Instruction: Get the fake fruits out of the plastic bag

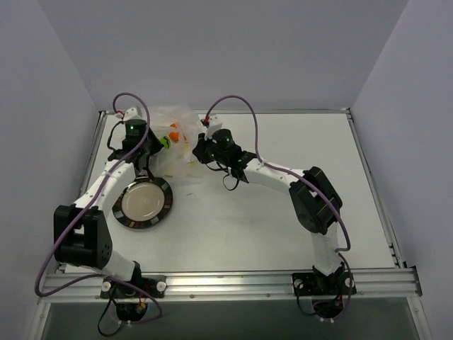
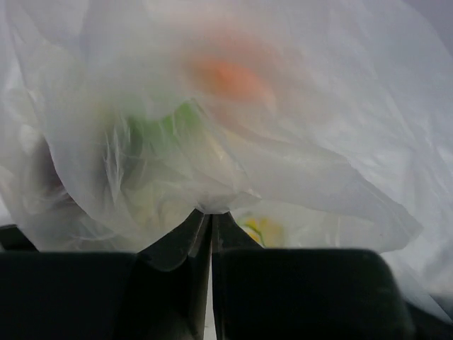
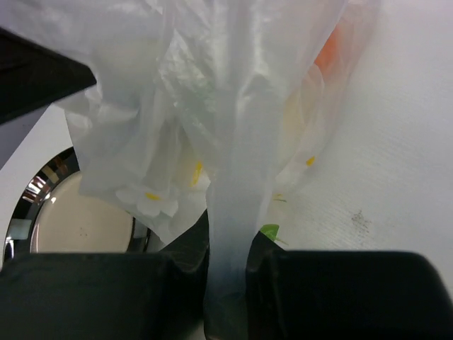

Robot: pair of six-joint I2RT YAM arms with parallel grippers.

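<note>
Plastic bag (image 1: 180,156) | orange fruit (image 2: 230,78), green fruit (image 2: 159,124) inside | left gripper (image 2: 211,216), right gripper (image 3: 228,237) pinching

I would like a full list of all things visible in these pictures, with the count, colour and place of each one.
plastic bag: one, transparent with yellow marks, far part of table
orange fake fruit: one, orange, inside the bag
green fake fruit: one, bright green, inside the bag
plate: one, pale with dark rim, near side of the bag
table: one, white, under everything
left gripper: one, black, shut on the bag
right gripper: one, black, shut on the bag
</note>
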